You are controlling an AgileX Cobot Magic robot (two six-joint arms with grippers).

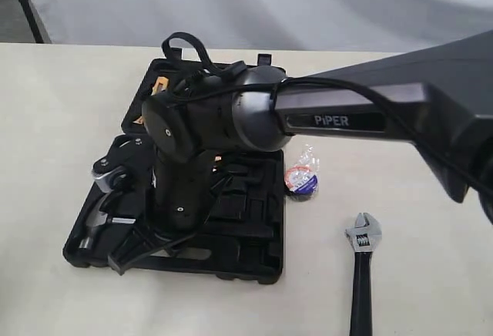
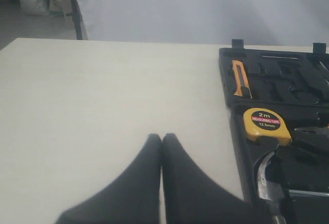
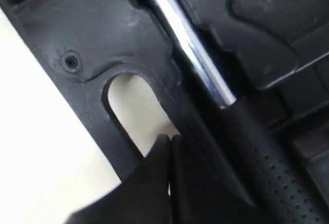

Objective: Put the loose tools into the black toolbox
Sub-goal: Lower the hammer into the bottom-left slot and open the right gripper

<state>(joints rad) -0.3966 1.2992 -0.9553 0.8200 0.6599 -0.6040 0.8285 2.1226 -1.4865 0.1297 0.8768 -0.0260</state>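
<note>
The black toolbox (image 1: 254, 255) lies open on the table. The claw hammer lies in its near half: steel head (image 1: 98, 224), bright shaft (image 3: 191, 41), black handle (image 3: 275, 175). My right gripper (image 1: 119, 260) has reached across to the box's near edge; in its wrist view it (image 3: 169, 140) is shut with nothing between its fingers, above the cut-out handle (image 3: 132, 106) and beside the hammer. The wrapped black tape roll (image 1: 302, 179) and the silver adjustable wrench (image 1: 362, 263) lie on the table to the right of the box. My left gripper (image 2: 162, 137) is shut and empty above bare table, left of the toolbox (image 2: 229, 88).
A yellow tape measure (image 2: 266, 124) and an orange-handled tool (image 2: 240, 78) sit in the box's recesses. The hammer's claw (image 2: 263, 179) shows near them. The right arm (image 1: 347, 116) spans the box from the right. A grey backdrop (image 1: 254, 1) stands behind the table.
</note>
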